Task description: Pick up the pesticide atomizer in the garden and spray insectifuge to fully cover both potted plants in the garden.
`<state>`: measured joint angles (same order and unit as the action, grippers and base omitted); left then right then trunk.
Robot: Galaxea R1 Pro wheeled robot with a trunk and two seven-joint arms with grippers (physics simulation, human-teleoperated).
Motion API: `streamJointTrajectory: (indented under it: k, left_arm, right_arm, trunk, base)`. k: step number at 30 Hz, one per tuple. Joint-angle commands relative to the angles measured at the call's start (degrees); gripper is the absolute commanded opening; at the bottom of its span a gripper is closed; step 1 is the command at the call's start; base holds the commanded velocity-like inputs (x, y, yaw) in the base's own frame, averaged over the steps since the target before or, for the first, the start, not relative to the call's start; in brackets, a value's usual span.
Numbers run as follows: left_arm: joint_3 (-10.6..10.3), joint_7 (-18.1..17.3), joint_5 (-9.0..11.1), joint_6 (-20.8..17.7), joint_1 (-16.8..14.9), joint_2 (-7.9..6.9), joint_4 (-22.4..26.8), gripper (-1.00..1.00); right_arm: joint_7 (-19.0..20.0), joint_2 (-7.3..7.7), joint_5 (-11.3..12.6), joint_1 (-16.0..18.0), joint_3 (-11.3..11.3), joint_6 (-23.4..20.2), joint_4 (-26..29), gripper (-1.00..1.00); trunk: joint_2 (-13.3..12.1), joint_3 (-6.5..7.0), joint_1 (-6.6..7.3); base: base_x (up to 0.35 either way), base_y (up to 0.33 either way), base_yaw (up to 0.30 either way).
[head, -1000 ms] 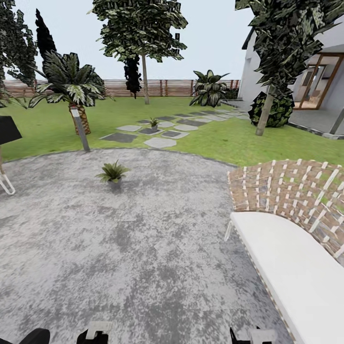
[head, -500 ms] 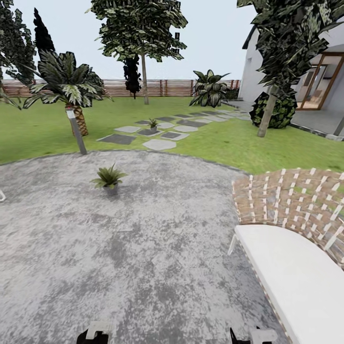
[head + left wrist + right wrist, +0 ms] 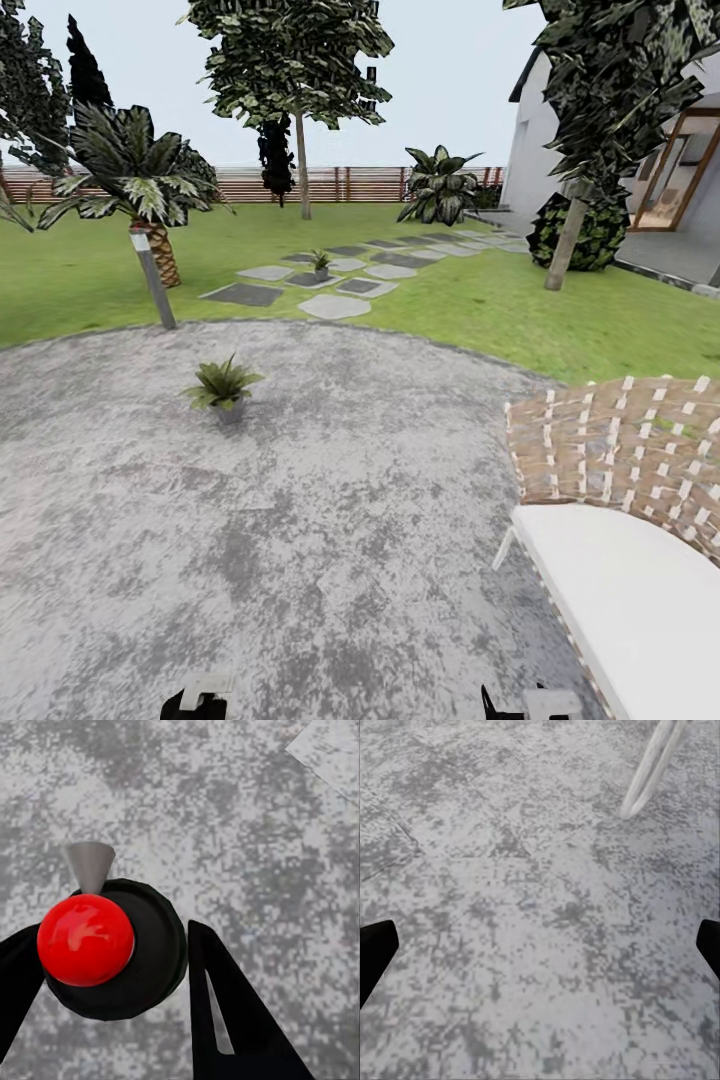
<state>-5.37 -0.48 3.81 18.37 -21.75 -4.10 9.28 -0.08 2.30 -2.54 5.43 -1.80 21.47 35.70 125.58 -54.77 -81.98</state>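
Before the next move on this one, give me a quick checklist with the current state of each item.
1. Near potted plant in sight on the patio: ok.
2. Far potted plant in sight among the stepping stones: ok.
3. Pesticide atomizer located: ok, between the left fingers.
4. Right end effector free to grasp: ok, fingers wide apart over bare patio.
5. Left end effector free: not ok; a red ball on a black disc sits between its fingers.
6. Seat at right kept off the path: ok.
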Motion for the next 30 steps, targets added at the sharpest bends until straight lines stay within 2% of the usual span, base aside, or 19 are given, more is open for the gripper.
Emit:
streamJointTrajectory:
  k: [1,10,17,30]
  left_arm:
    - [-0.4,-0.1,0.4,0.2,0.0,-0.03,0.0,-1.00]
    - [-0.4,-0.1,0.4,0.2,0.0,-0.03,0.0,-1.00]
    - [-0.5,-0.1,0.4,0.2,0.0,-0.03,0.0,-1.00]
    - [-0.5,-0.1,0.4,0.3,0.0,-0.03,0.0,-1.00]
  right_arm:
    - [0.0,-0.02,-0.3,0.0,-0.1,0.2,0.0,1.00]
    - [0.0,-0.02,-0.3,0.0,-0.1,0.2,0.0,1.00]
    - [0.0,-0.02,-0.3,0.0,-0.1,0.2,0.0,1.00]
    - [0.0,-0.02,-0.3,0.0,-0.1,0.2,0.0,1.00]
  trunk:
    - [0.0,-0.05,-0.02]
    - [0.0,-0.05,-0.02]
    - [0.0,-0.05,-0.02]
    - [0.0,-0.05,-0.02]
  base:
    - [0.334,0.103,0.000]
    - [0.333,0.115,0.001]
    - [0.334,0.117,0.111]
    - [0.334,0.012,0.021]
